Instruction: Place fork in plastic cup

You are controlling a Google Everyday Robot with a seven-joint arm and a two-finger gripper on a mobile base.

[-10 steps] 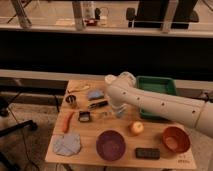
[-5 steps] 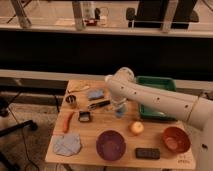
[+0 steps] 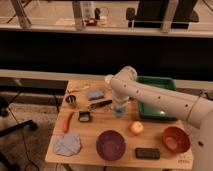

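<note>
Camera view
Writing: no brand, label or lettering can be read on anything here.
Table: a light wooden top; its front edge runs along the bottom of the picture, its left edge drops to the floor beside a dark chair base.
Gripper: at the end of the white arm, low over the middle of the table, right above the plastic cup; whether the fingers are apart or together cannot be told.
Plastic cup: small, light blue, upright near the table's middle, just left of the green tray and partly covered by the gripper.
Fork: not made out; too thin to find among the things near the gripper.
Near the cup: a black-handled utensil to its left, a blue cloth-like item behind that, a small dark metal cup further left.
Front row: a grey-blue rag at the left corner, a purple bowl, a dark flat block, a reddish-brown bowl at the right.
Others: an apple between the cup and the front row, an orange carrot-like piece near the left edge.
Open room: bare wood between the cup, the purple bowl and the carrot-like piece.
Change: against half a second ago, the arm has moved a little, so the gripper now sits over the cup; the table's things lie as before.
</note>
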